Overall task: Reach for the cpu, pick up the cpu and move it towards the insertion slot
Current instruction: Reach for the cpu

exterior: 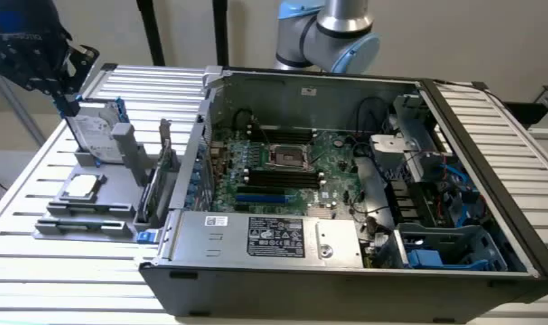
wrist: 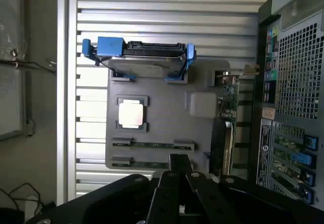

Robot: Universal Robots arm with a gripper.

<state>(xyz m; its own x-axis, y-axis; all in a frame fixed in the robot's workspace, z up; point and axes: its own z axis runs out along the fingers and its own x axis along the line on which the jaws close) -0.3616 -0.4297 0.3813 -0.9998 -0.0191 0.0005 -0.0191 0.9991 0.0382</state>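
The cpu (exterior: pixel 82 186) is a small square chip with a pale silver top, lying flat in a grey holder tray (exterior: pixel 120 177) at the exterior view's left. The wrist view looks down on the cpu (wrist: pixel 130 114) from well above. My gripper (exterior: pixel 68 95) hangs high over the far end of that tray, above the upright hard drive (exterior: pixel 97 135), clear of the cpu. Its dark fingers (wrist: pixel 178 165) are pressed together, shut on nothing. The insertion slot (exterior: pixel 289 157) is a dark square socket with a shiny frame on the green motherboard (exterior: pixel 332 154) inside the open computer case (exterior: pixel 346 284).
The tray also carries the blue-framed hard drive (wrist: pixel 147 57), a green card standing on edge (wrist: pixel 229 98) and memory sticks (wrist: pixel 152 145). The case's metal wall (exterior: pixel 201 135) stands between tray and motherboard. Cables, a power supply (exterior: pixel 265 237) and blue drive bays (exterior: pixel 446 250) crowd the case.
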